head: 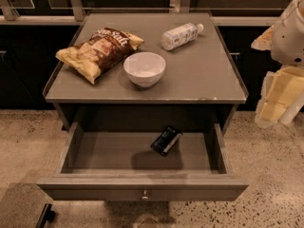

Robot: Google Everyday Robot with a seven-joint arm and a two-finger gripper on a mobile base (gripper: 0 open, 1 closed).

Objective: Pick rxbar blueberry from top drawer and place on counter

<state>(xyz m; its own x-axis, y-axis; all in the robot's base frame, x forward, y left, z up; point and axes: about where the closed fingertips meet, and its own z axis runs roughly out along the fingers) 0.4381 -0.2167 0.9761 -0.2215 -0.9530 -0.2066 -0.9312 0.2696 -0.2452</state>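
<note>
In the camera view, the gripper (278, 96) hangs at the right edge of the picture, beside the counter (199, 80) and well apart from the things on it. Whether it is clenched or released, I cannot tell. The rxbar blueberry (166, 140) lies tilted on the floor of the open top drawer (95, 189), near the back, a little right of centre. On the counter are a white bowl (144, 69), a chip bag (97, 52) and a lying bottle (179, 35).

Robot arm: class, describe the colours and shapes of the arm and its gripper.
The arm has a smooth, rounded white casing. The gripper, at the right edge beside the counter, looks blocky and pale yellow. A small dark dot is visible on the casing.
</note>
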